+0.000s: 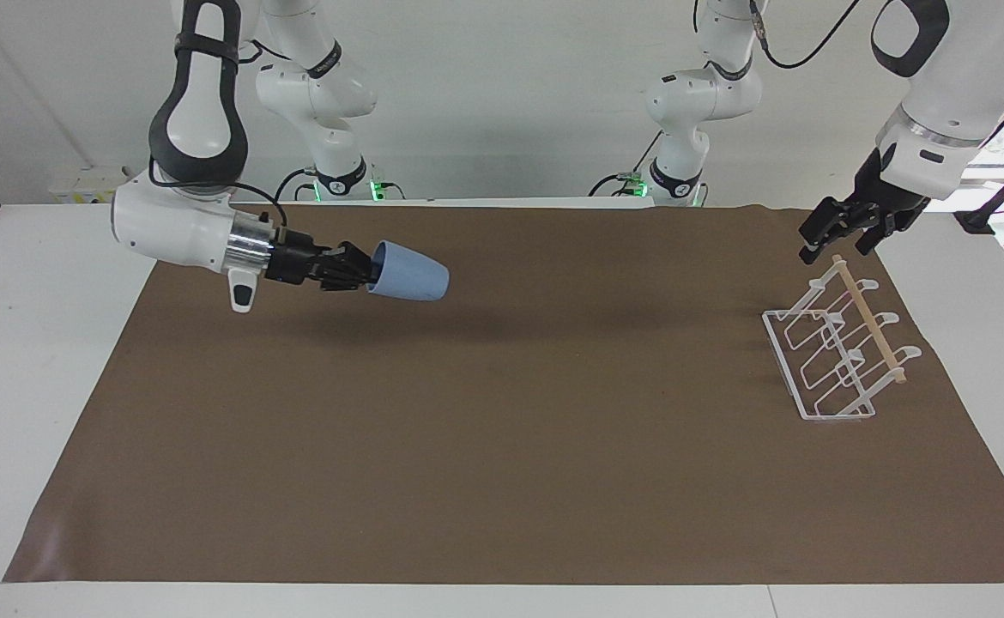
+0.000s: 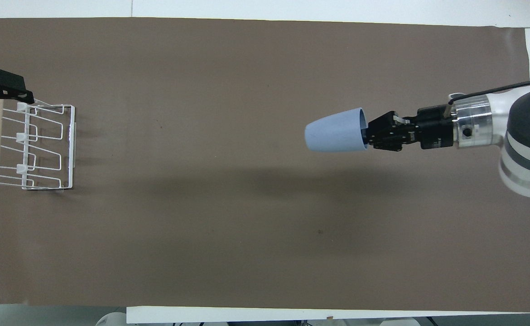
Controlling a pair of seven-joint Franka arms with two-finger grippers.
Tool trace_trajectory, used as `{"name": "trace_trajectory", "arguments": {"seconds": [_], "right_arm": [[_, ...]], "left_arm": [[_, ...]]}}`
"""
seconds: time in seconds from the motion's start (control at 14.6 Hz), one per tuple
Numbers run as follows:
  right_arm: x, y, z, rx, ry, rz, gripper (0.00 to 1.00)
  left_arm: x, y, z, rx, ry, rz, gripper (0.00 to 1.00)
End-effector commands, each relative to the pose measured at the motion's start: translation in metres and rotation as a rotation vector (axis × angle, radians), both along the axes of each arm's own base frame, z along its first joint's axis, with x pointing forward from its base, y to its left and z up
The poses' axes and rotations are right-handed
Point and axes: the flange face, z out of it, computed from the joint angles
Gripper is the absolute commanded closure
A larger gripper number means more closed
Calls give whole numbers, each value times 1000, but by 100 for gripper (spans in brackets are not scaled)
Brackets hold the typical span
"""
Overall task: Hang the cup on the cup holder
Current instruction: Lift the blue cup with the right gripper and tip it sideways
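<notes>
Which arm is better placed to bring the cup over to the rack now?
Right: the right gripper already holds the blue cup in the air. The left gripper hovers empty over the white wire rack.

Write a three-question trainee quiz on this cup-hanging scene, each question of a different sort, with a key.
1. True or false: the light-blue cup stands upright on the brown mat.
2. Which gripper holds the cup? A. right gripper B. left gripper C. neither
3. Fill in: the left gripper hangs open over the end of the white wire cup holder away from the robots, by the tip of its ______ rod.

Key
1. False: it is held in the air, lying sideways, its narrow base pointing toward the left arm's end of the table.
2. A: shut on the cup's rim.
3. wooden
</notes>
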Motion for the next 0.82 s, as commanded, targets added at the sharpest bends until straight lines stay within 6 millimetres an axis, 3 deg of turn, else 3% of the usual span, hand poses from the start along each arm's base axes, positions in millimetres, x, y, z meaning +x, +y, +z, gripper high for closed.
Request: {"name": "trace_trajectory", "arguments": {"seconds": [0.0,0.14,0.34,0.48,0.75], "right_arm": [[-21,54,4,185,154,-94,100],[-28,104,9,312,234,-131,100],[-38,157,12,383,318,-211,100],[-43,171,12,387,339,-214,100],[-46,176,12,379,362,-217,100]], "left_arm": [[-10,-26,3,-73,1,189,1],[-14,-48,4,-114,30,302,1],[-16,-68,10,-240,132,616,1],[-17,-79,17,-286,197,848,1],[-32,-136,26,-232,172,1005,0]]}}
